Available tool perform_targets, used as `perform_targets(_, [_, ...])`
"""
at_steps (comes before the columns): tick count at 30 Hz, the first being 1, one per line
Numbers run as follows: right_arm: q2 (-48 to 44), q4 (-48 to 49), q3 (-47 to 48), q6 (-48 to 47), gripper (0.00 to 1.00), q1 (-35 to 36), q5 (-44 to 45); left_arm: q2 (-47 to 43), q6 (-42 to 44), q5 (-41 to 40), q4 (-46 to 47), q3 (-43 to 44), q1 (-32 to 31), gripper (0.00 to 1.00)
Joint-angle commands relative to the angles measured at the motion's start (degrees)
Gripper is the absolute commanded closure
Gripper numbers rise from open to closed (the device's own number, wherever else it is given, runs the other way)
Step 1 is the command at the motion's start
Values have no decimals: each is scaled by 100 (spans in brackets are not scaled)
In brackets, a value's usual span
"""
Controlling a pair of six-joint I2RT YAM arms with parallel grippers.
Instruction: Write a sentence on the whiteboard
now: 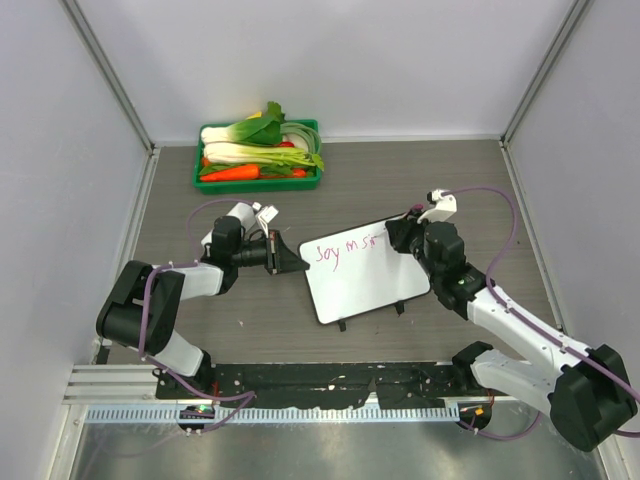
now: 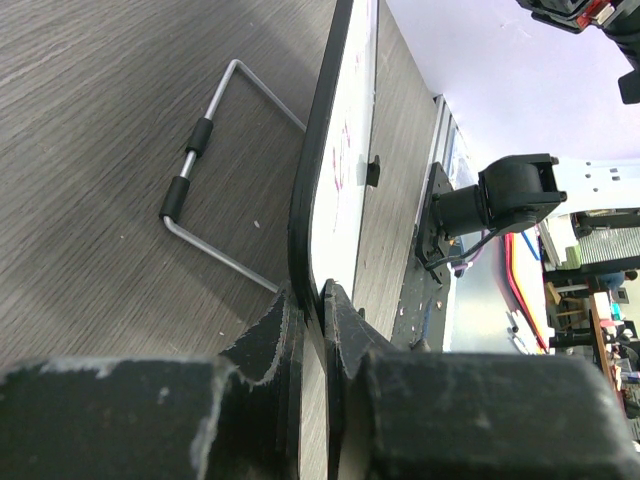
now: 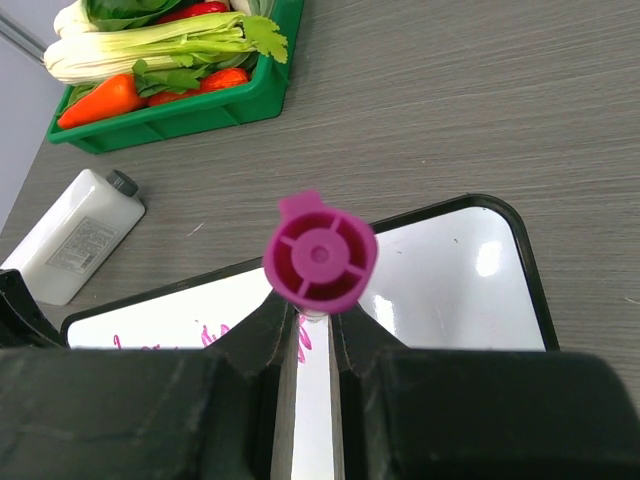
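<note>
Left wrist: left claw point(image 2: 312, 300) clamps whiteboard point(image 2: 340, 160) edge; right claw point(image 3: 310, 322) grips marker point(image 3: 320, 255).

Dark grey wood-grain tabletop point(image 1: 420, 190), plain white panel walls point(image 1: 330, 60) on three sides, slanting aluminium corner posts point(image 1: 112, 80) where the panels meet, ribbed metal rail point(image 1: 330, 412) along the near edge, soft even light

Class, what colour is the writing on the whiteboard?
The sentence is pink-magenta, and it shows best in the top external view.
</note>
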Motion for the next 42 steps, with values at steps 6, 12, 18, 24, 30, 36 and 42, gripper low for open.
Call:
perform_targets(6, [-195,-323,-127,-42,99,-58,164,140,391,56,-208,-3,-63,100])
perform_targets(12, [-362,-437,-285,-33,99,-67,41,149,391,56,-217,-3,-63,100])
perform_targets(18, [-301,-393,-268,11,99,-67,93,149,391,56,-208,6,-63,100])
perform_targets(24, [-108,-200,-22,20,99,-67,208,149,382,56,-199,-3,-63,100])
perform_targets(30, [68,-50,154,29,99,-67,331,140,382,56,-199,-3,-63,100])
perform_targets(36, [156,-41,233,38,98,-111,418,149,391,64,-199,-3,-63,100])
perform_targets(42, [121,-112,216,64,98,-198,498,149,391,64,-190,-11,-63,100])
